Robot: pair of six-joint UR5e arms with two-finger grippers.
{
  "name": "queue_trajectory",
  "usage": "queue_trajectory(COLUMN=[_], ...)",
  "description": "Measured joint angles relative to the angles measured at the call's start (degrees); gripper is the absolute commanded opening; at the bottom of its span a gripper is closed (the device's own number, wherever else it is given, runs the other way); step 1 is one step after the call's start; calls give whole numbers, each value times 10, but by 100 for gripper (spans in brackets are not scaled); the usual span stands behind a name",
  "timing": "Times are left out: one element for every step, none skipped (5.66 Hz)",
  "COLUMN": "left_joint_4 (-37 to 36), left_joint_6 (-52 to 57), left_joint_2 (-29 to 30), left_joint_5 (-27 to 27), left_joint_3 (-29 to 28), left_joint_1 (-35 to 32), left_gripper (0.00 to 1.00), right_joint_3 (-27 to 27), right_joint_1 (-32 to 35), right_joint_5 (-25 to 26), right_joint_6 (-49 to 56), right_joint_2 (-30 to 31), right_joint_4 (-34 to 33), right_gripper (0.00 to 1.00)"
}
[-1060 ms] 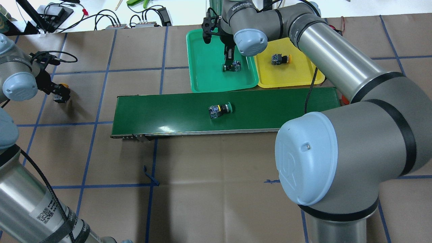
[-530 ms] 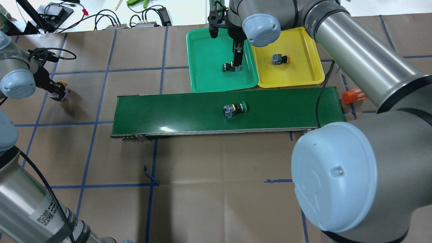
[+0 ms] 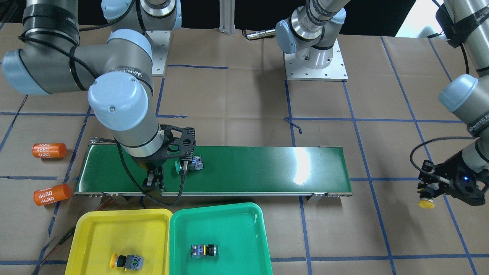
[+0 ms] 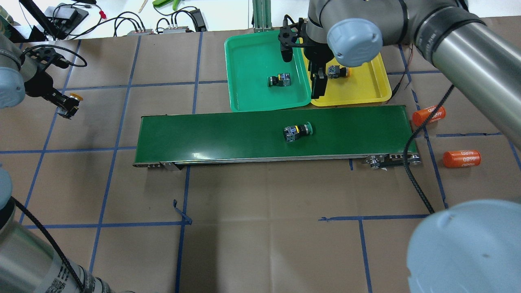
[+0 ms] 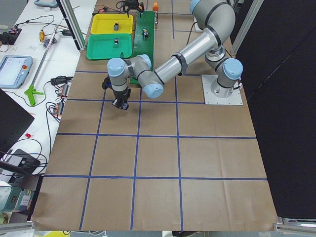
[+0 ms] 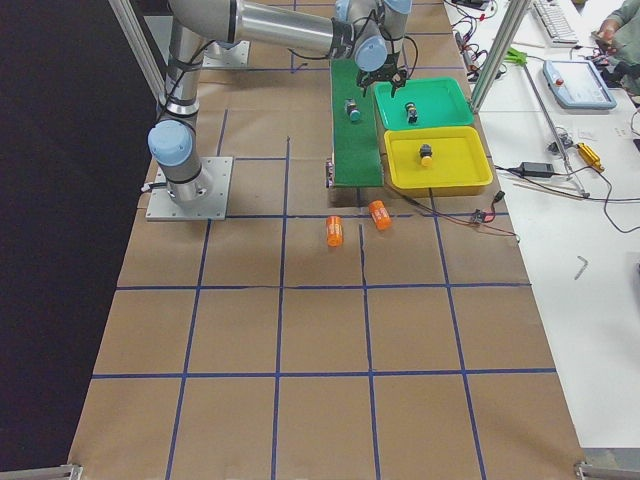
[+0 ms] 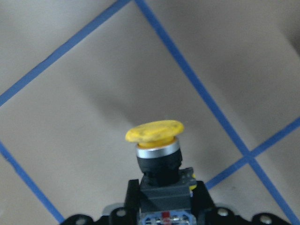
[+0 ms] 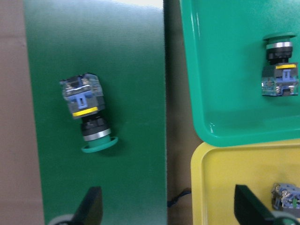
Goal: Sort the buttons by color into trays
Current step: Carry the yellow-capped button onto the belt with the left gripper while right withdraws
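- A yellow-capped button (image 7: 157,154) sits clamped in the left tool (image 3: 429,190). Its dark body is between the fingers and its cap juts out past the fingertips, over the brown desk (image 4: 264,228).
- Well apart from that tool, a green-capped button (image 4: 297,131) lies on its side on the dark-green conveyor belt (image 4: 211,134). It is near the right tool (image 8: 167,192), with its cap turned toward it.
- The right tool hangs with its fingers spread wide and nothing between them, above the seam where the belt's edge meets the two trays.
- On the tool's other side from the belt, a second green-capped button (image 4: 279,80) rests in the green tray (image 4: 248,99).
- A second yellow-capped button (image 4: 338,71) lies in the yellow tray (image 4: 368,91), close under the right arm's wrist. The two trays stand side by side, rims touching.
- Two orange cylinders (image 4: 462,158) printed "4680" lie on the desk beyond the belt's end, on the right tool's side.
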State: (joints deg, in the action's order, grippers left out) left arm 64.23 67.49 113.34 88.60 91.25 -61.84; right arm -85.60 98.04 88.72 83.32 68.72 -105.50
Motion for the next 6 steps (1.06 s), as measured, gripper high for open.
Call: queue_trajectory(left_joint_4=[17, 28, 40, 51, 57, 50], left_joint_6=[64, 100, 126, 166, 225, 266], left_joint_2=[-39, -69, -91, -97, -98, -94], left_joint_5=[-14, -18, -15, -10, -5, 5], left_joint_3=[35, 58, 69, 73, 80, 96], left_joint_1=[-28, -73, -129, -172, -202, -223], left_gripper=[3, 2, 2, 3, 3, 5], right_joint_3=[-29, -46, -76, -118, -156, -177], right_joint_1=[-4, -10, -25, -41, -51, -58], right_joint_5=[0, 0, -1, -1, -2, -3], right_joint_6=[39, 66, 78, 82, 84, 85], right_joint_2=[16, 21, 22, 24, 26, 27], right_joint_4=[-2, -4, -31, -88, -137, -156], right_gripper=[100, 100, 100, 100, 100, 72])
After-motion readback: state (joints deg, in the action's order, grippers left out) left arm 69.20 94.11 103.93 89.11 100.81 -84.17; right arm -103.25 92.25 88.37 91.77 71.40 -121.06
